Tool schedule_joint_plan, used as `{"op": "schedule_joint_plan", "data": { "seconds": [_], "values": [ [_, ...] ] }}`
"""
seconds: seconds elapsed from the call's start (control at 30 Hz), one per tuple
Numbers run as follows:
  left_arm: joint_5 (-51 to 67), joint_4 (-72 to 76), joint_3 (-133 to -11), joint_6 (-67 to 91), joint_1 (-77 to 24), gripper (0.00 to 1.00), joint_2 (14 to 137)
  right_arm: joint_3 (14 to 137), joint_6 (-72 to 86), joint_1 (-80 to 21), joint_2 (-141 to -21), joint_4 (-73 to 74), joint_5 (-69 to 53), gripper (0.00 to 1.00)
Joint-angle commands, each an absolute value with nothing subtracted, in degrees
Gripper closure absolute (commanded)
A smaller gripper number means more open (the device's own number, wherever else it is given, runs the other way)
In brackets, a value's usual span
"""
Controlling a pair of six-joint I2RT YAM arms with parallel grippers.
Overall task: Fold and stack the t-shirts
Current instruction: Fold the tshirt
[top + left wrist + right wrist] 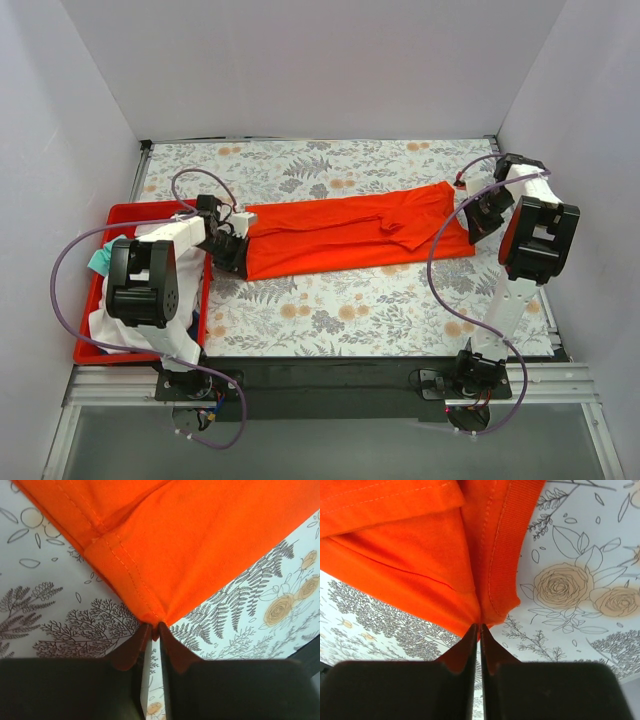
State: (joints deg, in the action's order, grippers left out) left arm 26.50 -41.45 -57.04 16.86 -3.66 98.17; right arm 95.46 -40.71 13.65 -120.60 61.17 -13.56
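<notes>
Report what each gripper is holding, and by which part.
Both hold the orange-red t-shirt. The left gripper pinches a hemmed corner at one end; the right gripper pinches the cloth at the ribbed neckband at the other end.

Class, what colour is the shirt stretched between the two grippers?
Plain bright orange-red; the shirt shows best in the top view.

Right gripper (480, 630) at bottom centre, dark fingers (455, 655) pressed together, tips pinching edge of orange shirt (410, 560). Cloth bunched into folds fanning up from pinch point. Ribbed collar band (506, 545) runs up right side of pinch, stitching visible. Flowered tablecloth (580, 585) underneath, roses right, ferns left
</notes>
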Motion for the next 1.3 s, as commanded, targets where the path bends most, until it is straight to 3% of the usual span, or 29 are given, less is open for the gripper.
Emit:
{"op": "schedule_joint_plan", "data": {
  "seconds": [0.0, 0.03, 0.07, 0.13, 0.23, 0.47, 0.67, 0.83, 1.0, 1.27],
  "values": [
    [24.78, -41.92, -56.95, 17.22, -3.16, 0.87, 95.81, 95.97, -41.22, 13.88, -119.10, 61.26, -12.04, 0.82],
    [25.48, -42.27, -57.39, 17.14, -3.16, 0.84, 94.84, 96.67, -41.31, 13.97, -118.74, 61.43, -12.04, 0.75],
    [26.10, -42.62, -57.83, 16.96, -3.16, 0.80, 92.40, 97.81, -41.57, 14.06, -117.87, 61.96, -12.22, 0.59],
    [27.59, -42.63, -59.93, 16.00, -3.16, 0.70, 89.58, 101.32, -41.57, 14.06, -116.72, 63.28, -12.83, 0.50],
    [30.22, -39.56, -62.74, 15.56, -3.16, 0.58, 84.39, 107.19, -39.83, 13.80, -115.58, 65.56, -15.36, 0.48],
    [39.11, -32.01, -67.15, 18.80, -7.37, 0.45, 85.16, 109.25, -32.28, 10.99, -118.03, 66.88, -25.04, 0.55],
    [33.86, -10.76, -63.47, 13.83, -22.65, 0.48, 84.99, 110.48, -26.20, 10.46, -122.60, 65.22, -29.09, 0.63],
    [34.19, -1.60, -70.22, -2.00, -34.34, 0.57, 96.05, 112.58, -20.14, 10.46, -125.77, 64.34, -29.53, 0.63],
    [35.24, 13.33, -73.21, -14.65, -40.86, 0.57, 107.47, 112.59, -18.37, 10.46, -127.18, 63.28, -29.18, 0.61],
    [34.46, 24.51, -76.29, -21.97, -46.84, 0.61, 119.61, 113.46, -16.53, 10.46, -128.93, 61.61, -27.95, 0.57]
  ]
}}
